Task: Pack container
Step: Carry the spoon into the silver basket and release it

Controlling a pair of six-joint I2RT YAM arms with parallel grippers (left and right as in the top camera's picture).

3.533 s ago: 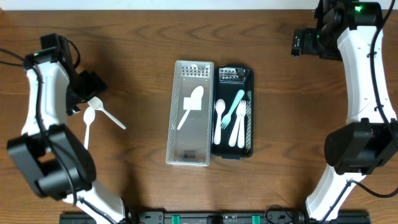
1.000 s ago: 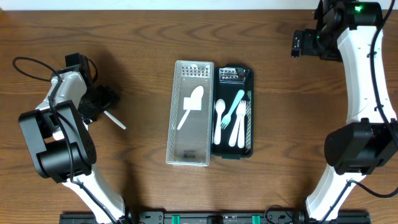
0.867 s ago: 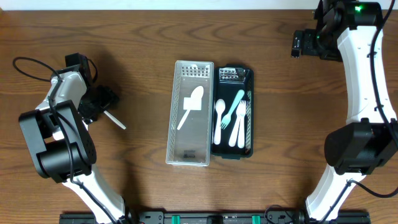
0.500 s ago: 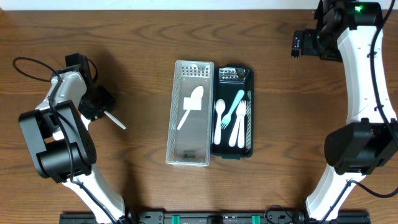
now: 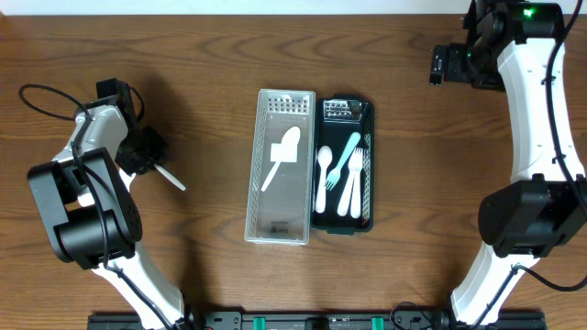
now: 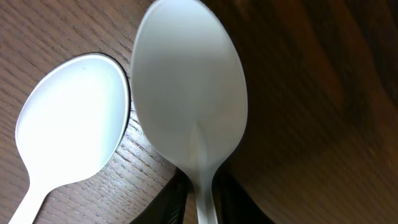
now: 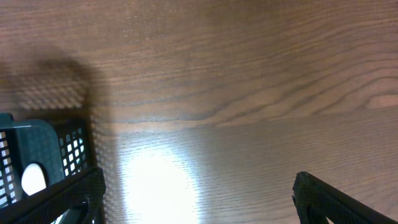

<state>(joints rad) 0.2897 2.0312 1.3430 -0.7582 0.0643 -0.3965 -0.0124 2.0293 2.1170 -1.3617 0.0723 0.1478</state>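
Note:
Two white spoons lie on the table at the left. In the left wrist view, the handle of one white spoon point(image 6: 189, 93) runs between the dark fingers point(image 6: 171, 202) of my left gripper point(image 6: 202, 186), which is shut on it. The other white spoon point(image 6: 71, 124) lies loose beside it. From overhead, the left gripper point(image 5: 145, 154) sits over the held spoon, whose handle point(image 5: 171, 177) sticks out towards the right. The clear container point(image 5: 261, 220) holds one white serving spoon point(image 5: 284, 151). My right gripper point(image 5: 449, 64) hangs open at the far right with nothing between its fingers.
A dark basket point(image 5: 370, 165) stands against the clear container's right side and holds a white spoon point(image 5: 324, 174), a teal fork point(image 5: 347, 156) and white forks point(image 5: 353, 188). Its corner point(image 7: 37, 155) shows at the left of the right wrist view.
My left gripper's jaws have closed in from wide open onto the spoon's handle. The left arm has moved down towards the table. The right arm and both containers are unchanged.

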